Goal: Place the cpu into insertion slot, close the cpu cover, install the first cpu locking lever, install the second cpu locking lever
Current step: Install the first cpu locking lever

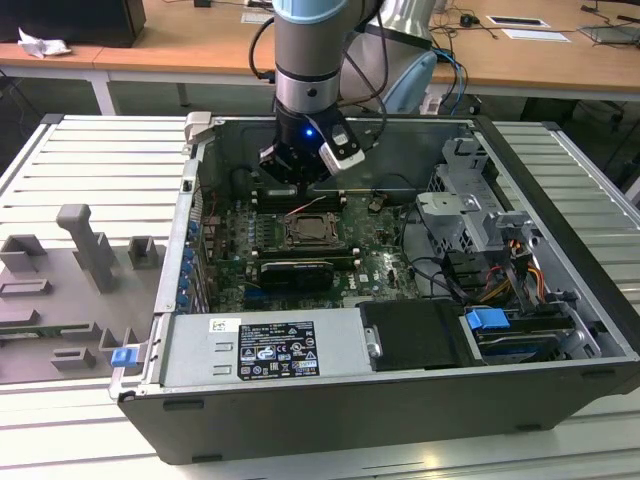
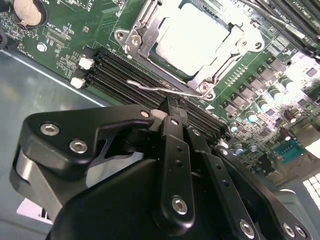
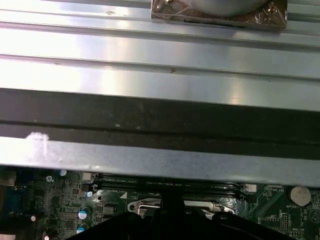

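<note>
Open computer case [image 1: 560,270] lying on a slatted metal table [image 1: 90,160], with the arm reaching down into it from above. The gripper [image 2: 167,107] hangs low over the green motherboard [image 2: 65,45], just beside the insertion slot [image 2: 192,42] and above the long black memory slots [image 2: 120,72]. In the second wrist view the cpu [image 2: 192,40] already lies flat in the insertion slot, its pale metal top showing through the window of the cpu cover [image 2: 145,30], which appears folded down over it. A thin wire locking lever [image 2: 160,89] runs along the near edge of the socket, and the gripper's fingertips sit right at it, drawn close together; they do not pinch the lever, and whether they press against it cannot be told. In the exterior view the socket [image 1: 310,230] lies near the middle of the board, with the black graphics card [image 1: 295,272] just in front of it. Risk, as a judgement: the lever is thin and springy, so a slightly off-centre contact could let it slip free and snap back, or drive the fingertips into the adjacent memory slots; pushing the lever before the cover lies fully flat could load the cpu unevenly in its socket.
</note>
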